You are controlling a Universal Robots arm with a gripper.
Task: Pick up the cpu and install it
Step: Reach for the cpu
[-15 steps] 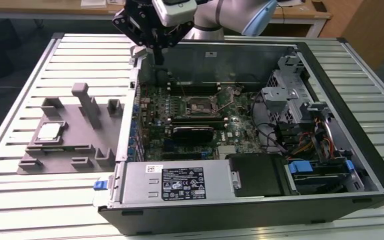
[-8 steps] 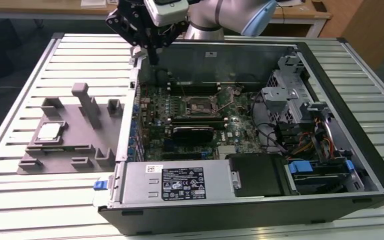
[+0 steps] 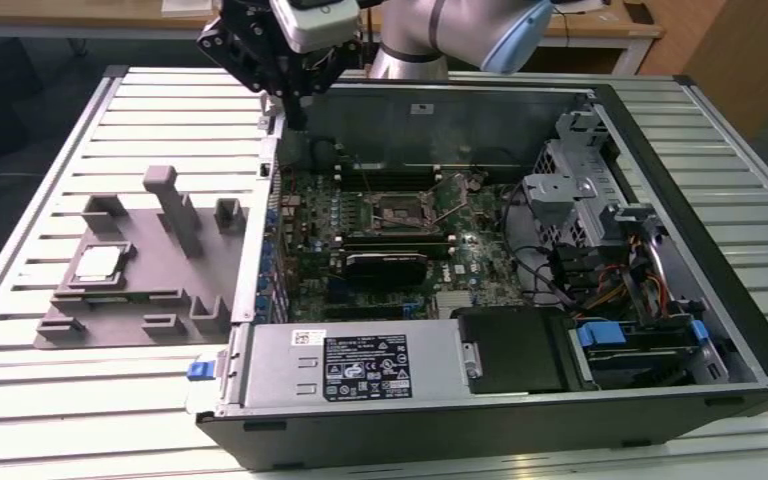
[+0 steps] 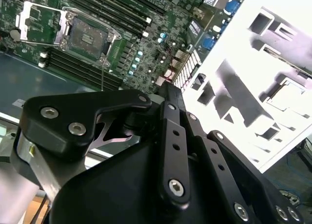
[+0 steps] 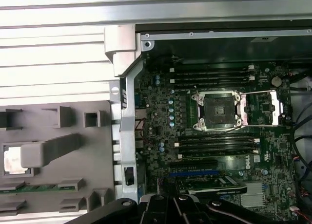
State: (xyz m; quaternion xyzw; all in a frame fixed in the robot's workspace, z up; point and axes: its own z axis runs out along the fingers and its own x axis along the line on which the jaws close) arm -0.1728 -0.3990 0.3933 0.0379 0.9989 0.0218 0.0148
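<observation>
Gripper (image 3: 291, 108) hovers over the case's (image 3: 491, 405) rear corner, fully closed. The cpu (image 3: 100, 263), shiny and square, sits well apart on the grey holder (image 3: 144, 292) on the slatted desk (image 3: 31, 385). First wrist view catches the dark socket (image 5: 218, 110) bare

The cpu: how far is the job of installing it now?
Done: the socket lies open and empty, its cover swung aside. In hand: the gripper hangs above the case edge, between the grey fixture and the motherboard, without the cpu. Left: the cpu rests in the fixture, not yet picked up or installed.
</observation>
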